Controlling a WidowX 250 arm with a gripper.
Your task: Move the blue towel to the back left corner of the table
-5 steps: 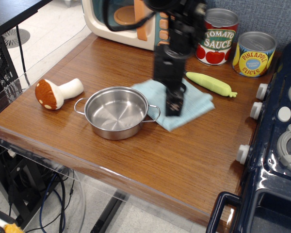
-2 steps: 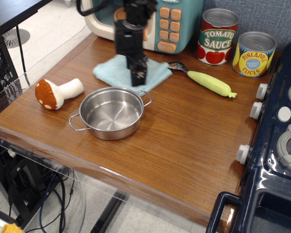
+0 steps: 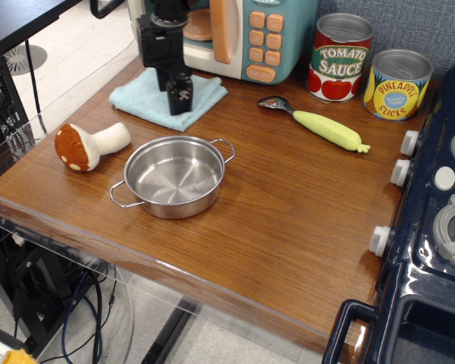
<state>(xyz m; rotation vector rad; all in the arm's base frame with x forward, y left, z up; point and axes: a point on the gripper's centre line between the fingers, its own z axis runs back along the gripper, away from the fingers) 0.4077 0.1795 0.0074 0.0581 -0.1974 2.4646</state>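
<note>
The blue towel point(image 3: 140, 97) lies folded at the back left of the wooden table point(image 3: 288, 220), just in front of the toy microwave point(image 3: 250, 34). My black gripper point(image 3: 180, 105) comes down from above onto the towel's right half. Its fingers look closed on the cloth, with the tips down at towel level. The arm hides part of the towel's middle.
A steel pan point(image 3: 172, 176) sits in front of the towel. A toy mushroom point(image 3: 87, 145) lies to its left. A green-handled spoon point(image 3: 326, 129), a tomato sauce can point(image 3: 340, 57) and a pineapple can point(image 3: 397, 83) are at the back right. The dark blue toy stove point(image 3: 440, 205) borders the right edge.
My gripper has moved left and back with the towel, from beside the pan's right rim to the back left corner. The pan shifted slightly left and the spoon's bowl is uncovered.
</note>
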